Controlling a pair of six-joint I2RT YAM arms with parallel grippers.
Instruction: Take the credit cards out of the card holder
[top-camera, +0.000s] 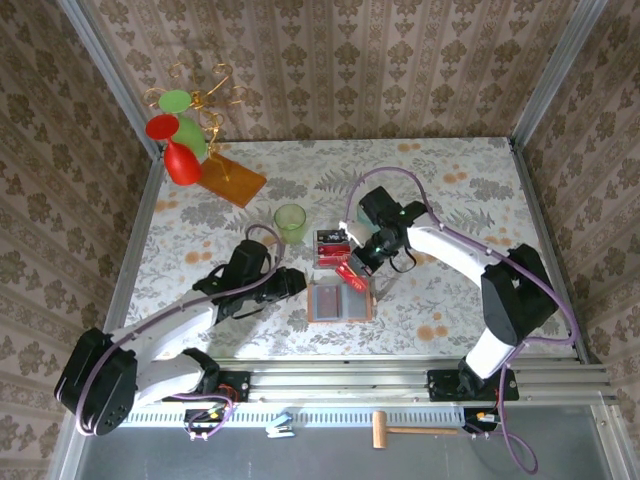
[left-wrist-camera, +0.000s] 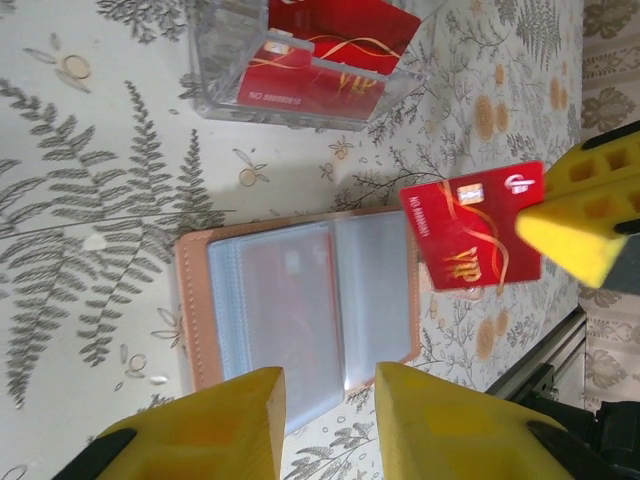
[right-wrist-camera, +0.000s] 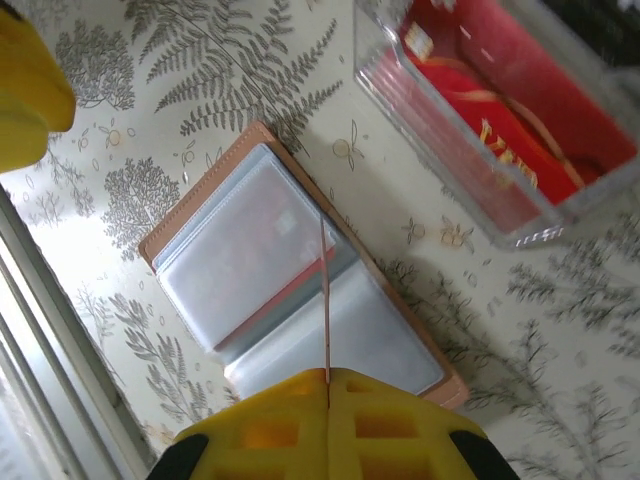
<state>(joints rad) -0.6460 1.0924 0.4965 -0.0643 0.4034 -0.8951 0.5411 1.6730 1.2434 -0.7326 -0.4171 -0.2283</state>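
Your left arm reaches from the near left corner toward the middle of the counter (left-wrist-camera: 90, 150), with the left gripper (left-wrist-camera: 330, 375) just off the far left corner of the holder (left-wrist-camera: 197, 310). Its jaws stand moderately apart and grip nothing. They do not touch the holder's edge. Your right arm arcs out from the near right corner and bends back inward, so the right gripper (right-wrist-camera: 328, 378) hangs above the holder. Its jaws are pressed together on one red card (left-wrist-camera: 470, 240), held by one end. From the right wrist this card is seen edge-on, as a thin line over the holder's fold. There is one holder, lying open and flat on the counter with its clear sleeves facing up. One sleeved card (left-wrist-camera: 290, 300), reddish, shows through the left sleeve in the left wrist view. Just beyond the holder stands one clear box (left-wrist-camera: 205, 90) containing boxed cards (left-wrist-camera: 320, 85), at least two, red and black; the exact count cannot be told. One green cup (top-camera: 291, 222) stands near the box, to its left.
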